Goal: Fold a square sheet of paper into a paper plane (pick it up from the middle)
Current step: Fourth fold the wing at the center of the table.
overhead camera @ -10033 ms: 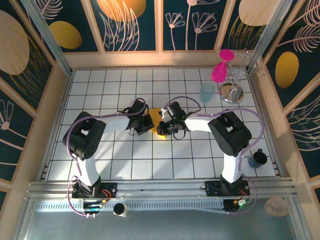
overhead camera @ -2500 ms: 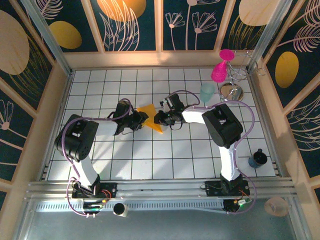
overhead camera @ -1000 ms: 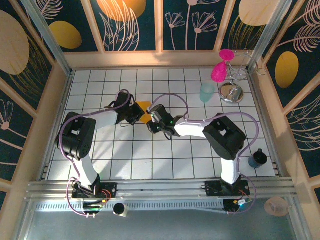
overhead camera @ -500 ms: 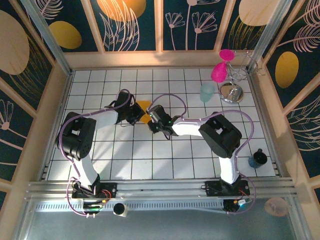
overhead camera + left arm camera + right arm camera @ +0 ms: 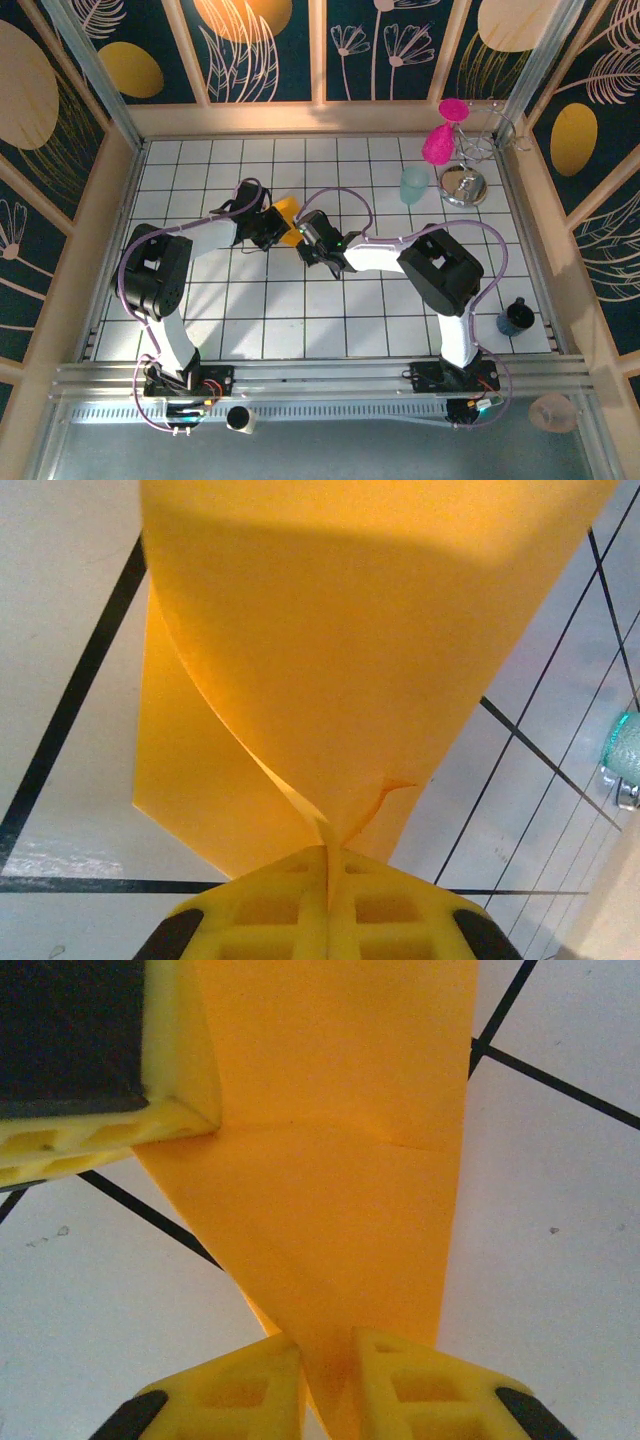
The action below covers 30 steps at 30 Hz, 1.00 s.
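Note:
The orange-yellow sheet of paper (image 5: 287, 213) is folded into layers and hangs between my two grippers over the white tiles, left of the table's middle. My left gripper (image 5: 277, 230) is shut on one folded corner. In the left wrist view its yellow fingers (image 5: 270, 915) press together on the paper (image 5: 350, 630), which fans out ahead. My right gripper (image 5: 300, 242) meets it from the right. In the right wrist view the paper (image 5: 340, 1160) narrows to a tip between my right gripper's parted fingers. The left gripper's finger (image 5: 100, 1130) shows at the top left there.
A pale teal cup (image 5: 414, 184) stands at the back right and also appears in the left wrist view as the teal cup (image 5: 625, 760). Behind it are pink pieces (image 5: 437, 145), and to its right is a round metal dish (image 5: 463, 185). A small dark cup (image 5: 515, 318) sits near the right wall.
Over ten seconds both grippers carried the paper left and back from the table's middle. In the last second they barely moved, and the right fingers drew in on the paper's tip.

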Motion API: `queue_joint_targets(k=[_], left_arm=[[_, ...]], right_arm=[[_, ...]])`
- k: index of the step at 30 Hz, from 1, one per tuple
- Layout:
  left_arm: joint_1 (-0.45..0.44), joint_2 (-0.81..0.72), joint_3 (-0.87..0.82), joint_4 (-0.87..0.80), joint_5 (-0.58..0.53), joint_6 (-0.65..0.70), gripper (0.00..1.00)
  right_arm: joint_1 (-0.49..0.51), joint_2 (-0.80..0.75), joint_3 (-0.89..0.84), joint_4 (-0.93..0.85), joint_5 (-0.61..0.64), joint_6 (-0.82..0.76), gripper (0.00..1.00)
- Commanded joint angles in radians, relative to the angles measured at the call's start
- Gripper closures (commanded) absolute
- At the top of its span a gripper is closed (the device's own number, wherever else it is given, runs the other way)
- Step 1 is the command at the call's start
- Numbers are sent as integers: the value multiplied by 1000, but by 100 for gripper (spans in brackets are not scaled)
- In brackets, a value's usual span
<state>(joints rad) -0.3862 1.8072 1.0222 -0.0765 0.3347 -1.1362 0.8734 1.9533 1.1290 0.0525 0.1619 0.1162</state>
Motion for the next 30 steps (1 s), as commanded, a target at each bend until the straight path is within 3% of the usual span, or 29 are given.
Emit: queue_joint_targets(k=[1, 9, 14, 20, 24, 30], left_arm=[[-2, 20, 29, -43, 2, 10, 93], [-2, 24, 33, -46, 5, 10, 93], [-2, 29, 36, -48, 5, 16, 90], [1, 25, 80, -114, -50, 69, 69], [18, 3, 102, -165, -111, 115, 55], [54, -78, 100, -198, -180, 161, 47]], right_arm=[[7, 22, 24, -16, 47, -24, 78], [7, 27, 22, -19, 49, -36, 78], [7, 27, 23, -26, 49, -42, 84], [6, 10, 16, -46, 8, -43, 92], [-9, -11, 5, -64, -84, -30, 94], [-55, -34, -12, -79, -263, 13, 96]])
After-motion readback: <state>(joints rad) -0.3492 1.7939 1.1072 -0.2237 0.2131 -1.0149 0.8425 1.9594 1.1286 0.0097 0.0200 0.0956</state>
